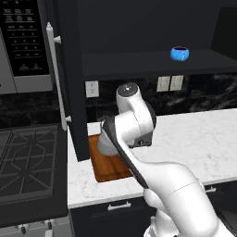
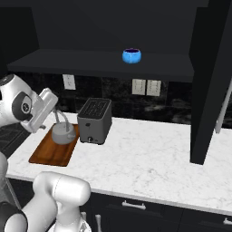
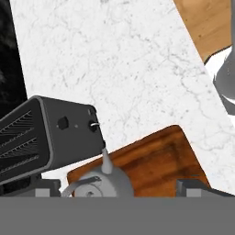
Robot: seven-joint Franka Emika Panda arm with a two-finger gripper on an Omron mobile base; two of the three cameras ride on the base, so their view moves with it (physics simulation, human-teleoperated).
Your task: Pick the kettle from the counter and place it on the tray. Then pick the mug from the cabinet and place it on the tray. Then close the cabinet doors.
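The grey kettle [image 2: 62, 132] stands on the reddish-brown tray [image 2: 50, 152] at the left end of the white counter [image 2: 149, 158]. My gripper [image 2: 55, 113] hangs open just above it. In the hand view the kettle [image 3: 103, 183] lies low between the two spread fingertips of the gripper [image 3: 119, 187], nothing gripped. The blue mug [image 2: 132, 55] sits on the shelf of the open dark cabinet [image 2: 99, 59]. It is also up to the right as the mug [image 1: 179, 53]. My arm hides part of the tray [image 1: 104, 169] in the left base view.
A dark grey toaster [image 2: 95, 120] stands right beside the tray. Both cabinet doors hang open: one [image 1: 69, 78] over the tray's left side, the other [image 2: 206, 81] over the counter's right. A microwave [image 1: 25, 41] and stove [image 1: 28, 162] lie to the left.
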